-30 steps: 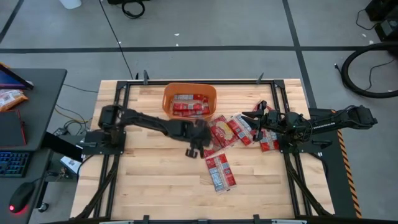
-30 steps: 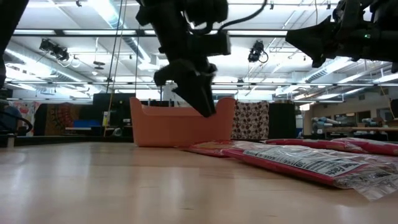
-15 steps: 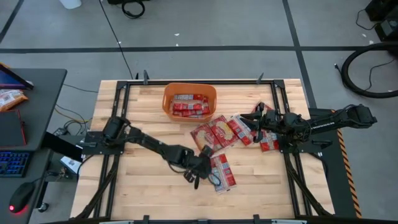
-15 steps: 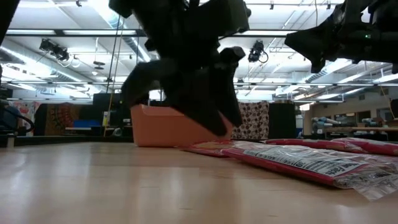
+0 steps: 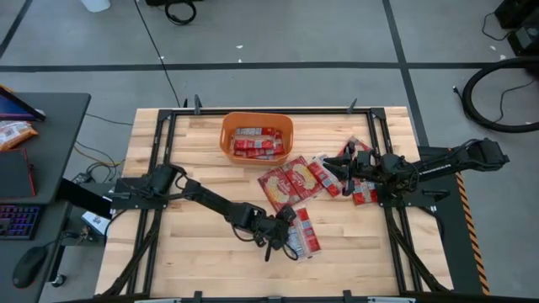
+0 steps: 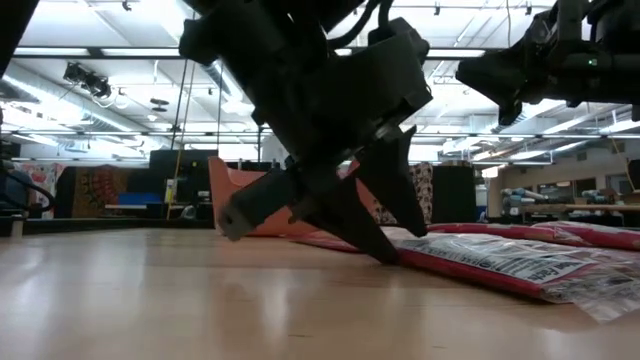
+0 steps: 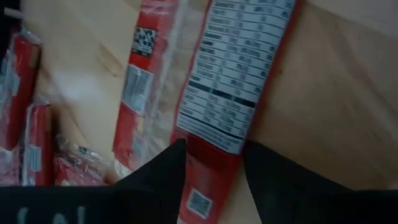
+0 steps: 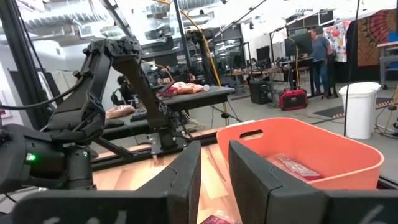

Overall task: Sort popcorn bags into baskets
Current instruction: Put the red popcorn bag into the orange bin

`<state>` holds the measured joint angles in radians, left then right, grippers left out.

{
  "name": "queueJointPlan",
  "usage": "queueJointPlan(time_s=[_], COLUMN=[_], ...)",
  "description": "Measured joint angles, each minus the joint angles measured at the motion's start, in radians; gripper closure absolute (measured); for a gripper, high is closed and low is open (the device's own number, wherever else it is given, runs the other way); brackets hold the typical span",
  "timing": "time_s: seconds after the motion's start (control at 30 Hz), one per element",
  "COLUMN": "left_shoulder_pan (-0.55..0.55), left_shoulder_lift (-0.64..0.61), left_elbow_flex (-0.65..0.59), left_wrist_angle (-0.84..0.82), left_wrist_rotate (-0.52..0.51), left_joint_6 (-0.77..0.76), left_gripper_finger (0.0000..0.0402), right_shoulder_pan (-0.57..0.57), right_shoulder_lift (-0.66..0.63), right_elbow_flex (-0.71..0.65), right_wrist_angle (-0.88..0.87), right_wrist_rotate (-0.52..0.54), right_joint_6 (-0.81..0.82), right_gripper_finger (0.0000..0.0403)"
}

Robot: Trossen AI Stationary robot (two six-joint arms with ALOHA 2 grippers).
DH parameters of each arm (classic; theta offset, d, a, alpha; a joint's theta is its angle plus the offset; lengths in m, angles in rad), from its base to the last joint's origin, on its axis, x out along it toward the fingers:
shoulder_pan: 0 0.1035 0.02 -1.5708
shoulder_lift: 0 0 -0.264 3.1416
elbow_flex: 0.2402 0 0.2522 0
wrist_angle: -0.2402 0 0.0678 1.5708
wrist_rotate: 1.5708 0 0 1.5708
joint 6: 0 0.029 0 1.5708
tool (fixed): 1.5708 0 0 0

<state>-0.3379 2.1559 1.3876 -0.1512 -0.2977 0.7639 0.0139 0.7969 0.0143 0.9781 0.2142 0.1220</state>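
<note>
The orange tub (image 5: 225, 135) stands at the table's far middle with red popcorn packets (image 5: 257, 143) lying inside; it also shows in the low view as the tub (image 6: 250, 205). Several loose packets (image 5: 299, 178) lie flat to the right of the tub. One more packet lies nearer the near edge. My left gripper (image 5: 282, 238) is open and low at the table there, with its fingers on either side of one packet's end (image 7: 211, 180). My right gripper (image 5: 337, 164) is open and hovers above the right-hand packets (image 5: 362, 189), holding nothing. My left gripper comes slanting down from the table's left at the near packet. Its fingers (image 7: 161, 174) straddle the packet's red end (image 7: 199, 202), which lies flat on the table. Whether they touch it I cannot tell.
A black frame rail (image 5: 168, 126) runs around the table. Bare wood (image 5: 185, 244) spreads over the left and near parts. A desk with a keyboard (image 5: 17, 220) stands off the left edge. A person (image 8: 320, 46) stands far off in the room.
My left gripper has moved from beside the loose packets toward the table's near edge and down, ending low over the near packet with its fingers around the packet's end. The packets have stayed put.
</note>
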Motion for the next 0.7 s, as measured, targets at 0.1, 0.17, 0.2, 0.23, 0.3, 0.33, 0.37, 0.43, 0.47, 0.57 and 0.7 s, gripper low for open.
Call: queueJointPlan(time_s=[0.1, 0.17, 0.2, 0.23, 0.3, 0.33, 0.37, 0.43, 0.47, 0.57, 0.7], left_shoulder_pan=[0.002, 0.003, 0.003, 0.003, 0.001, 0.001, 0.0, -0.003, -0.003, -0.008, -0.015], left_shoulder_lift=[0.001, 0.001, 0.001, 0.002, 0.003, 0.003, 0.004, 0.006, 0.002, -0.023, -0.096], left_elbow_flex=[0.0, 0.0, -0.001, -0.001, 0.0, 0.007, 0.019, 0.051, 0.069, 0.133, 0.208], left_wrist_angle=[-0.01, -0.019, -0.023, -0.023, -0.028, -0.041, -0.061, -0.113, -0.145, -0.24, -0.402], left_wrist_rotate=[0.012, 0.03, 0.033, 0.033, 0.032, 0.027, 0.015, -0.017, -0.03, -0.079, -0.187], left_joint_6=[0.012, 0.016, 0.016, 0.014, 0.001, -0.008, -0.023, -0.047, -0.051, -0.078, -0.112], left_gripper_finger=[0.0276, 0.0316, 0.034, 0.0365, 0.0388, 0.0389, 0.0389, 0.0391, 0.0394, 0.0397, 0.0398], right_shoulder_pan=[0.0, 0.0, 0.0, 0.0, 0.0, 0.0, 0.0, 0.0, 0.0, 0.0, 0.0], right_shoulder_lift=[0.002, 0.002, 0.002, 0.002, 0.002, 0.002, 0.002, 0.002, 0.002, 0.002, 0.002], right_elbow_flex=[0.0, 0.0, 0.0, 0.0, 0.0, 0.0, 0.0, 0.0, 0.0, 0.0, 0.0], right_wrist_angle=[0.0, 0.001, 0.001, 0.004, 0.009, 0.009, 0.009, 0.009, 0.009, 0.009, 0.01], right_wrist_rotate=[0.001, 0.002, 0.002, 0.002, 0.002, 0.002, 0.002, 0.001, 0.002, -0.004, -0.005], right_joint_6=[-0.011, -0.018, -0.019, -0.02, -0.024, -0.026, -0.026, -0.024, -0.022, -0.021, -0.027], right_gripper_finger=[0.0316, 0.0316, 0.0316, 0.0316, 0.0316, 0.0316, 0.0316, 0.0316, 0.0316, 0.0316, 0.0316])
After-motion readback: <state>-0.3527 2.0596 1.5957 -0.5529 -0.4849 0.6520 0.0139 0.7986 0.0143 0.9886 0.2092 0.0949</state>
